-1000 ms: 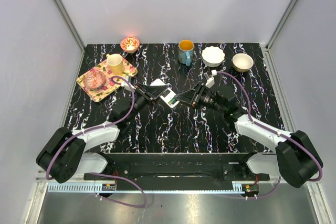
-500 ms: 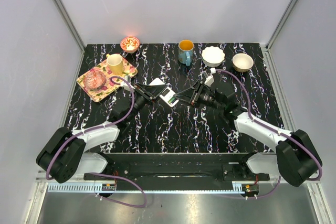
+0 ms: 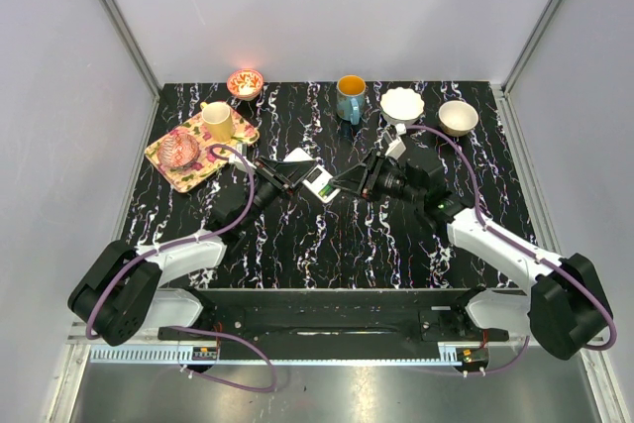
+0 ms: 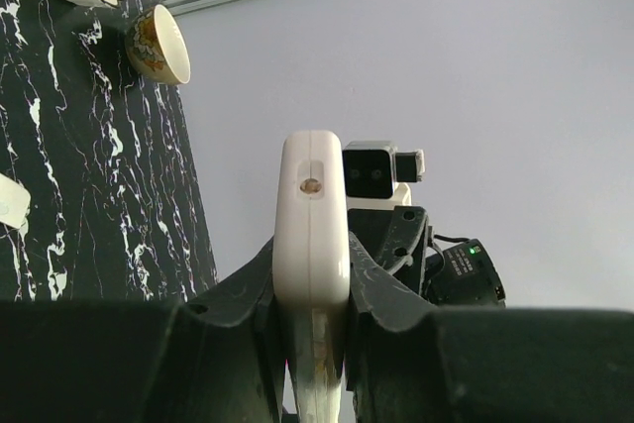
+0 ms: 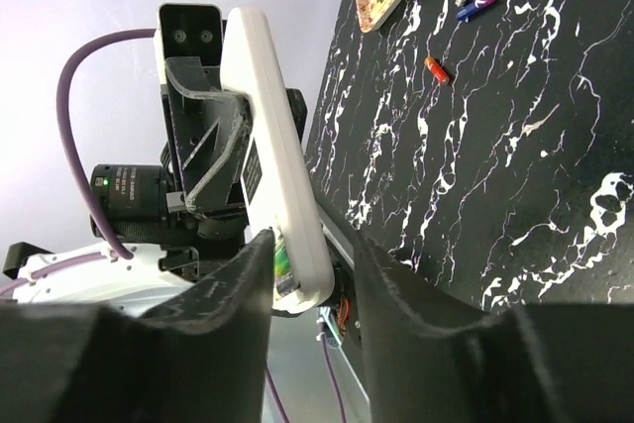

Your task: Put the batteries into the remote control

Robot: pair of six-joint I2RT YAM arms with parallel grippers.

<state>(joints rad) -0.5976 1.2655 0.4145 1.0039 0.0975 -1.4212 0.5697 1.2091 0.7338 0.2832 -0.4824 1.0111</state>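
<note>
White flat plastic remote control (image 4: 311, 215) | pinched edge-on in left tool (image 4: 311, 279), aloft | right tool (image 5: 313, 255) half-spread astride its end, grip unclear | greenish battery (image 5: 282, 263) beside that tool's finger (image 5: 238, 289) | risk: battery cocks, slips out; push pivots remote

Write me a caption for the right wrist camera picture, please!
Left hand grips the white remote, its end between the fingers of the right hand; loose batteries lie beyond.
</note>
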